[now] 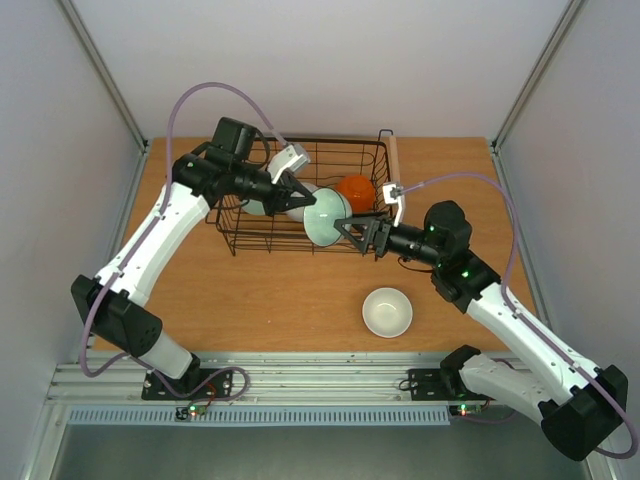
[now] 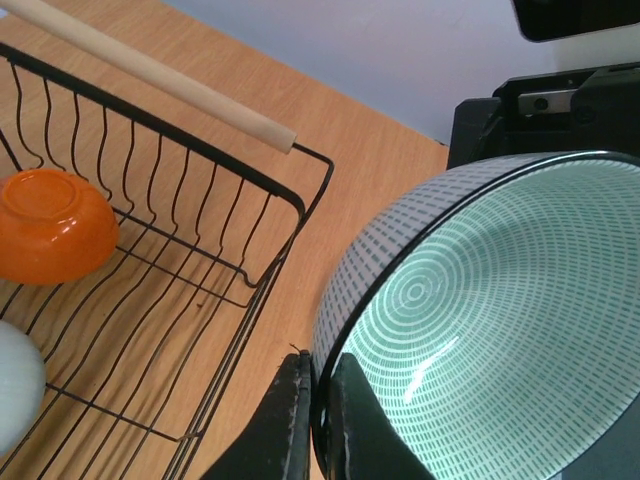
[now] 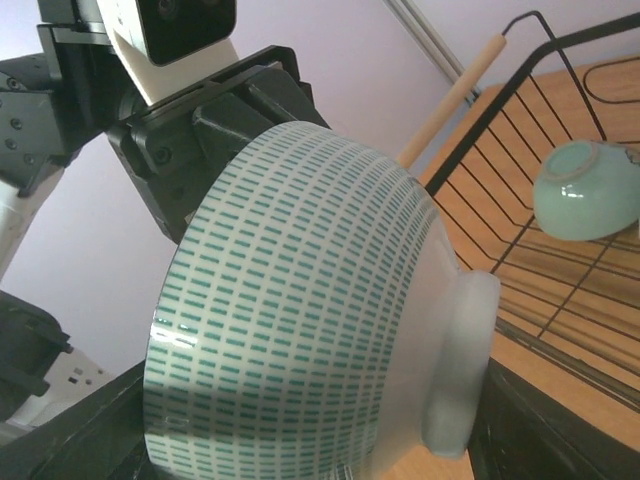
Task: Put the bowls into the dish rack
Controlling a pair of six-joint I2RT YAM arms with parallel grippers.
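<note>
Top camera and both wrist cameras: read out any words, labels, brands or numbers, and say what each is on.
None readable in any view.
The round white ceramic bowl with teal dashes bears only pattern, no letters.
The black wire dish rack, glossy orange bowl and plain white bowl are unmarked.

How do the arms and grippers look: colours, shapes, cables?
The left arm and right arm have white links and black joints. The left gripper and right gripper are black and triangular. A lilac cable loops over each arm.

Pale bowl — half cropped, left edge
</note>
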